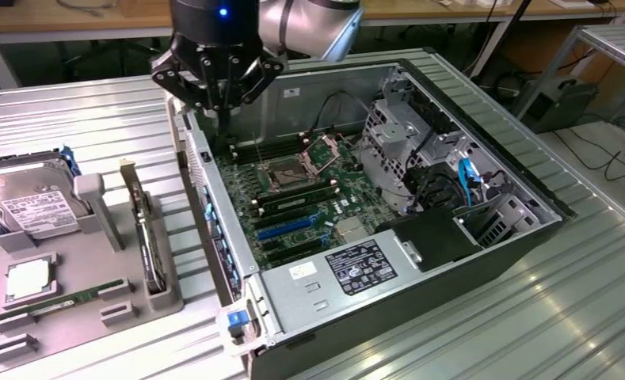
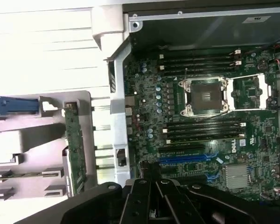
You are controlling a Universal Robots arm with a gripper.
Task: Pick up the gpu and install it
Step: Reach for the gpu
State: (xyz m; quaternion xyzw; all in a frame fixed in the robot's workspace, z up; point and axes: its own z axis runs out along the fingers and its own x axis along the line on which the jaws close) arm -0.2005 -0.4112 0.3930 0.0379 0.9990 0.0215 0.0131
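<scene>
Currently, a ribbed metal bench (image 1: 80,119) carries an open computer case (image 1: 482,103) lying on its side, with its main board (image 1: 302,198) facing up. The board's card slots are unoccupied, and its processor socket (image 2: 204,96) is exposed.

The arm's end effector (image 1: 219,101) hangs over the case's edge on the exterior view's left, above the far corner of the board. Its fingers are drawn together and hold nothing.

A grey tray (image 1: 69,261) sits on the bench just beside the case, on the exterior view's left. A silver hard drive (image 1: 27,210) with a white label lies at its far end.

The gpu (image 1: 145,237) stands on its long edge in a tray slot on the side nearest the case, with its metal bracket end pointing away from the camera. It is well apart from the end effector and not gripped. In the wrist view the gpu (image 2: 75,144) appears edge-on.

A narrow green memory stick (image 1: 59,305) stands on its long edge near the tray's front.
</scene>
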